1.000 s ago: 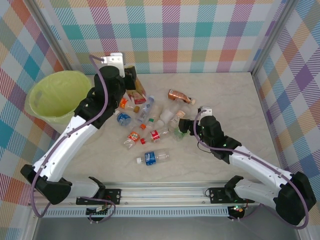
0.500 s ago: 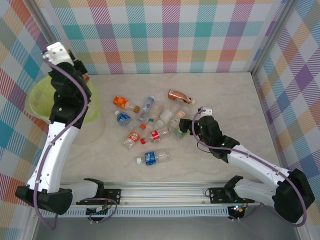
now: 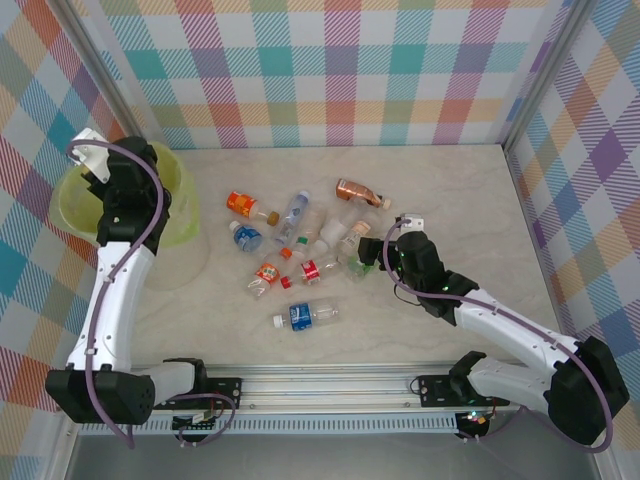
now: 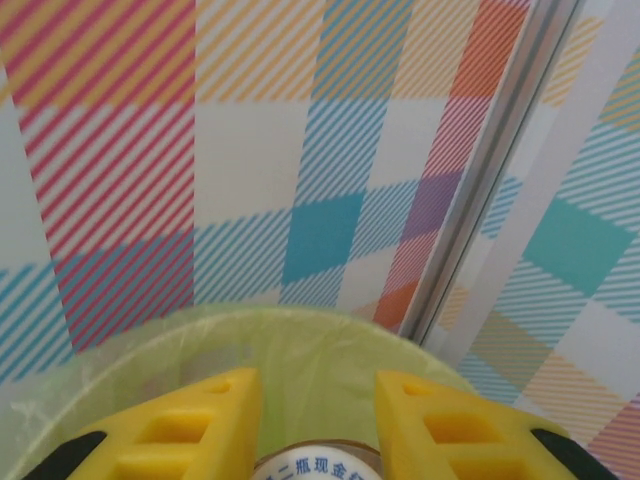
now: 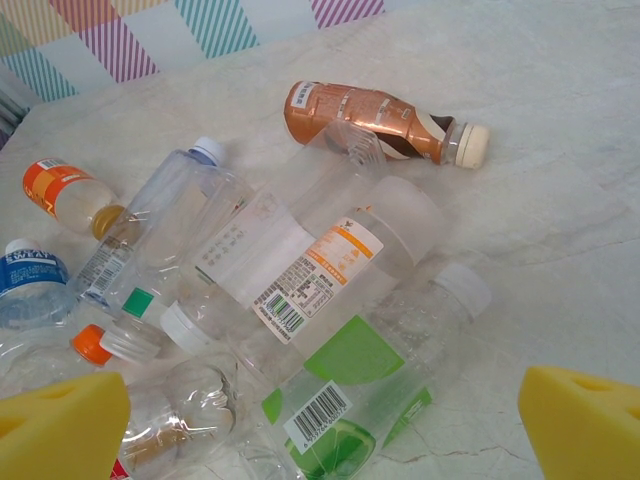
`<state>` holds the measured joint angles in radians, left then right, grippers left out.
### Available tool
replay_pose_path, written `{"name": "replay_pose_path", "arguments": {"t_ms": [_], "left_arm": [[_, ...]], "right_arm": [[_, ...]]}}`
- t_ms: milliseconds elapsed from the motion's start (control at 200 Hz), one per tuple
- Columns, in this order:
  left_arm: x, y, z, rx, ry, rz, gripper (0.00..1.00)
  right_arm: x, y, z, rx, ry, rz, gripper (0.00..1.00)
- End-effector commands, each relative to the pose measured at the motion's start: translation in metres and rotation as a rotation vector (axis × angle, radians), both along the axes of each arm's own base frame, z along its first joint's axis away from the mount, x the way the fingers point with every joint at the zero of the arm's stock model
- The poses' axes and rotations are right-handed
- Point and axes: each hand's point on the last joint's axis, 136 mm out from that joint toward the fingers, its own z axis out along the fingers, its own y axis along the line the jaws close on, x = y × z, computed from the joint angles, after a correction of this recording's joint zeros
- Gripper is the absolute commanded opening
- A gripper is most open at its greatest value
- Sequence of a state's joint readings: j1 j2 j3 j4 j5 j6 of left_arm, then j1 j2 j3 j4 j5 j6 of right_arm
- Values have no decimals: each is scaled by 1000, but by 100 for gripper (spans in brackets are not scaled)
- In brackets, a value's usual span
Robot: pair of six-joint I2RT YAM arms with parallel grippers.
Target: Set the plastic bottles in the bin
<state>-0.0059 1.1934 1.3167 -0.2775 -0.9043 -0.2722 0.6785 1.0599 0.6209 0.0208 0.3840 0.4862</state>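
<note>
Left fingers [image 4: 215, 412] clamp a white-capped bottle [image 4: 318, 468] over the bin [image 4: 300, 345]; right fingers [image 5: 60, 425] hang open.
The bin's mouth lies just beyond your left fingers, so letting go should drop it in. Your right fingers hover near a green-labelled bottle [image 5: 360, 375] on the tabletop [image 5: 570, 200], likely your next pick.

Top camera overlooks the whole table [image 3: 470, 200] from above its near edge. Right wrist camera sits close to the bottles [image 5: 300, 265], left to the bin [image 4: 300, 345], both shared with top.
</note>
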Motion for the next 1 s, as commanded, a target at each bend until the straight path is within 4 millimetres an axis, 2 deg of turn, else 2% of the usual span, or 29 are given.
{"name": "replay_pose_path", "arguments": {"t_ms": [0, 85, 200, 230, 290, 335, 515, 700, 855, 995], "left_arm": [[-3, 4, -31, -100, -20, 23, 5], [-6, 7, -49, -126, -2, 47, 18], [-2, 5, -65, -166, 19, 30, 26], [0, 4, -65, -171, 20, 23, 33], [0, 4, -66, -172, 17, 21, 57], [1, 4, -65, -169, 12, 17, 70], [7, -2, -52, -152, 11, -47, 99], [16, -14, -32, -164, 58, -143, 100], [26, -38, -10, -152, 48, -270, 100], [36, -84, 8, -125, 72, -485, 100]], "right_arm": [[-2, 2, 2, -4, -5, 15, 100], [-5, 1, 2, -1, -6, 23, 100], [-7, -1, 0, -4, -9, 27, 100], [-7, -1, 0, -7, -11, 27, 100], [-7, 0, 0, -8, -12, 31, 100], [-7, 1, 1, -6, -17, 36, 100], [-6, 6, 1, 17, -25, 57, 100], [-6, 6, 6, 32, -45, 55, 100], [-8, 2, 9, 44, -74, 46, 100], [-11, 8, 10, 28, -105, 103, 100]]}}
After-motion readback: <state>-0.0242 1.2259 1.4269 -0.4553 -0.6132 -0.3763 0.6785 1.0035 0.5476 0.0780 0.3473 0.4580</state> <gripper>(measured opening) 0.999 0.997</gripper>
